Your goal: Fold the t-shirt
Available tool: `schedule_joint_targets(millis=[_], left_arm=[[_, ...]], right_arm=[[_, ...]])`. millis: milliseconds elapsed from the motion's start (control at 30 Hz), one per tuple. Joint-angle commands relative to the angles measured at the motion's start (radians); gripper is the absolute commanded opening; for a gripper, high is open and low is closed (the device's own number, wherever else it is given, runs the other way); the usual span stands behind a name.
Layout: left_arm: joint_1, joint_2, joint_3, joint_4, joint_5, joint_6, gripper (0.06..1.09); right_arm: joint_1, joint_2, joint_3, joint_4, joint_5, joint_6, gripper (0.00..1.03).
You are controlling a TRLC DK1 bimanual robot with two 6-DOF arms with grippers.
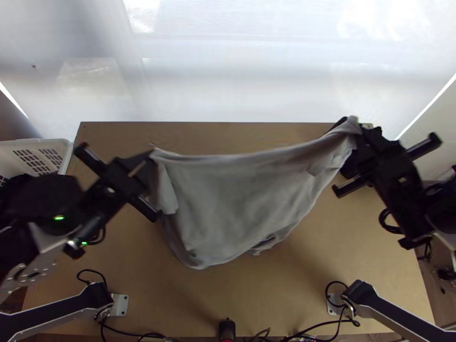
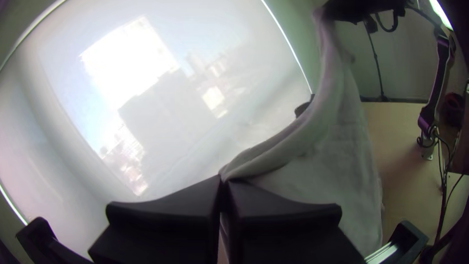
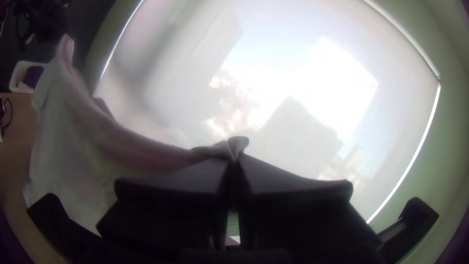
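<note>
Left gripper [image 2: 223, 181] and right gripper [image 3: 235, 159] are each clamped on a corner of the shirt [image 1: 239, 199], hung between them over the table [image 1: 359, 245]. Tension should be kept even, and the cloth lowered slowly, so creases are avoided.

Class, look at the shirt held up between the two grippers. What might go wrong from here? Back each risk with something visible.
The left gripper and right gripper each pinch the t-shirt by a corner, so a corner might slip free.

The cloth's upper edge sags between them; laid down like this, it may land wrinkled.

Its lower edge hangs unevenly, with a rumpled bit, which could get folded under on the table.
</note>
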Motion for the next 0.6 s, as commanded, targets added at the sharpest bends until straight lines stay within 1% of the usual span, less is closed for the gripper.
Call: schedule_joint_targets(millis=[0,100,200,400,567], left_arm=[[0.025,0.004,-0.294,0.101,0.111,-0.074,0.09],[0.092,0.022,-0.426,0.171,0.194,-0.117,0.09],[0.146,0.067,-0.504,0.223,0.255,-0.155,0.09],[0.195,0.206,-0.578,0.352,0.309,-0.198,0.09],[0.203,0.338,-0.605,0.463,0.318,-0.215,0.09]], right_arm=[[-0.041,0.003,-0.212,-0.014,-0.055,0.088,0.03],[-0.073,0.032,-0.272,-0.020,-0.088,0.126,0.03],[-0.096,0.074,-0.294,-0.023,-0.107,0.154,0.03],[-0.159,0.175,-0.294,0.001,-0.142,0.198,0.03],[-0.222,0.235,-0.306,0.023,-0.162,0.203,0.03]])
